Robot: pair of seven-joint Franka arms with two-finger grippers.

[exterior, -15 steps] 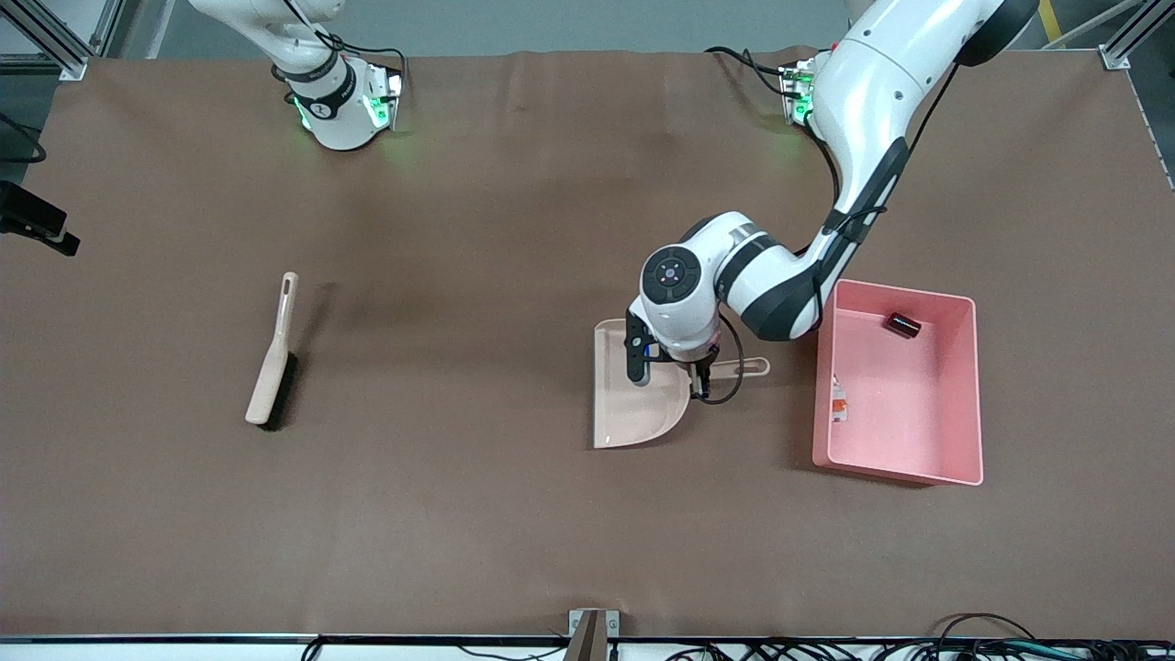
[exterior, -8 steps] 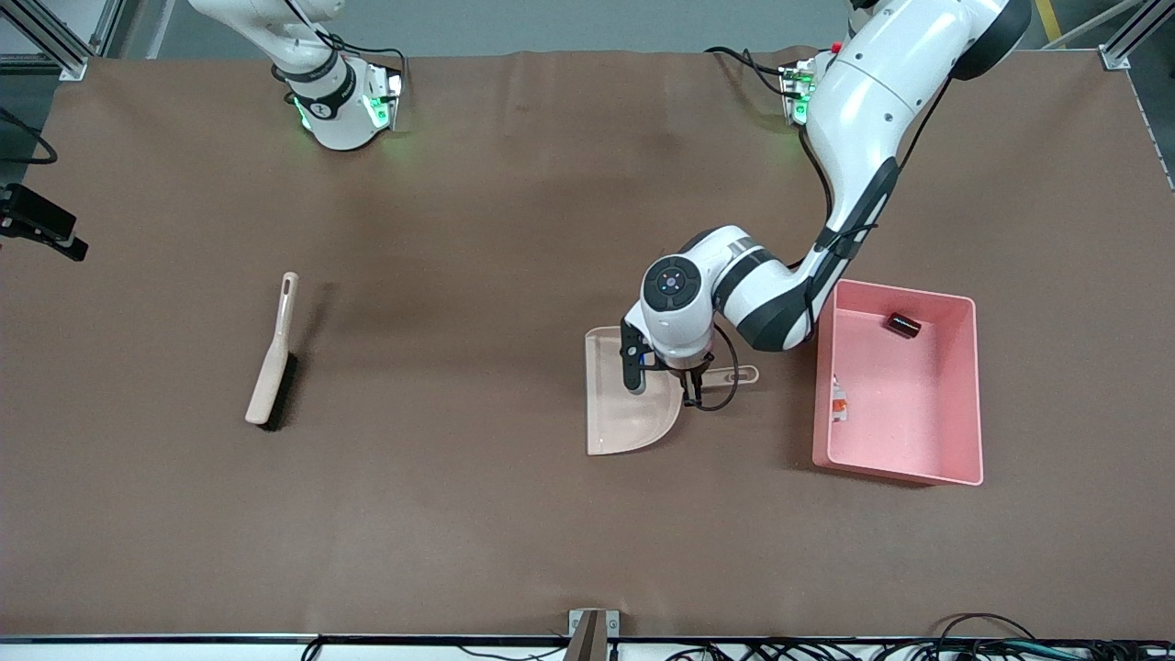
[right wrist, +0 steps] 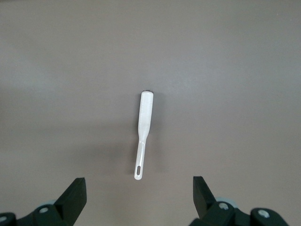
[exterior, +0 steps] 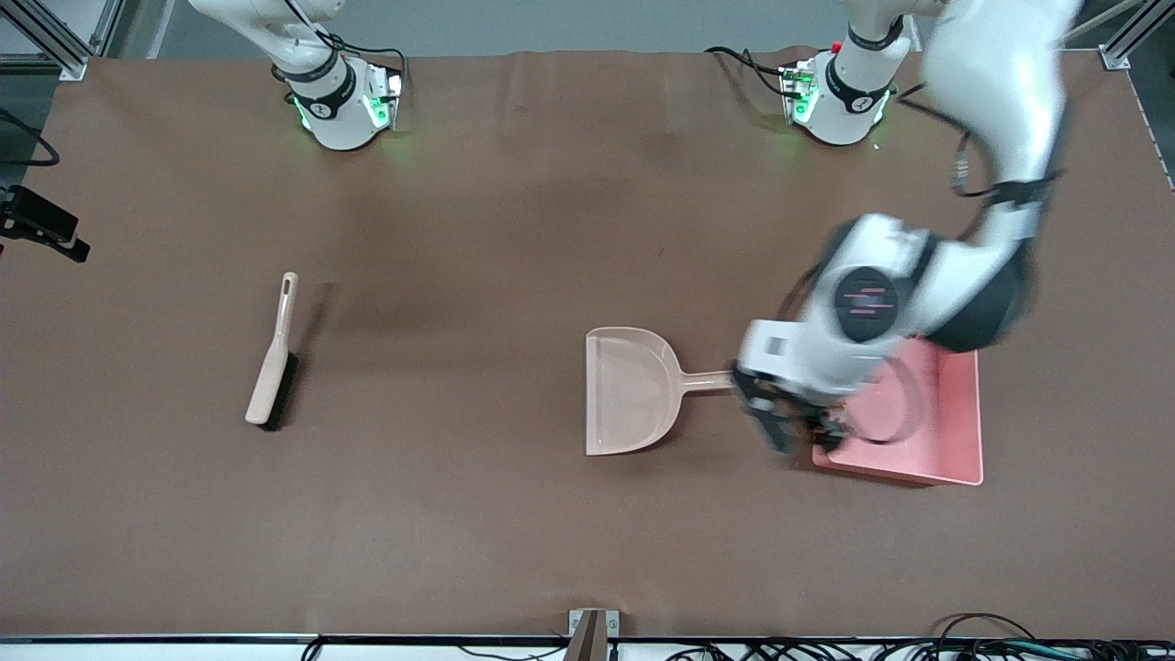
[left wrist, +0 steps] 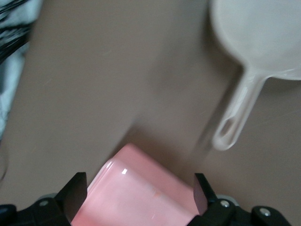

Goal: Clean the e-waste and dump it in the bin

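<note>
Left gripper (exterior: 797,430) is in the lower middle of the front view, up in the air over the bin (exterior: 956,413) at the corner closest to the dustpan (exterior: 633,390). In the left wrist view its fingers (left wrist: 75,194) are spread wide with nothing between them, and the left gripper (left wrist: 138,188) looks down on the rounded pink bin (left wrist: 141,193) corner at the bottom centre of that frame. The left arm's wrist and forearm cover most of the bin's inside in the front view. Only the wall toward the left arm's end of the table and the wall nearest the front camera show, so the e-waste is hidden and where it lies cannot be told. The dustpan lies flat at frame centre with its mouth toward the right arm's end of the table. Its handle tip is near the bin corner but apart from it, with a strip of bare table showing between them in the left wrist view, dustpan (left wrist: 256,42) at the top of that frame. The brush (exterior: 273,363) lies mid-height toward the right arm's end, well apart from the dustpan, with wide open table (exterior: 459,229) between them and all around. The right arm waits; right gripper (right wrist: 138,193) hangs high over the brush (right wrist: 143,125), fingers (right wrist: 75,194) spread, holding nothing. The table edge nearest the camera is far from every item.
</note>
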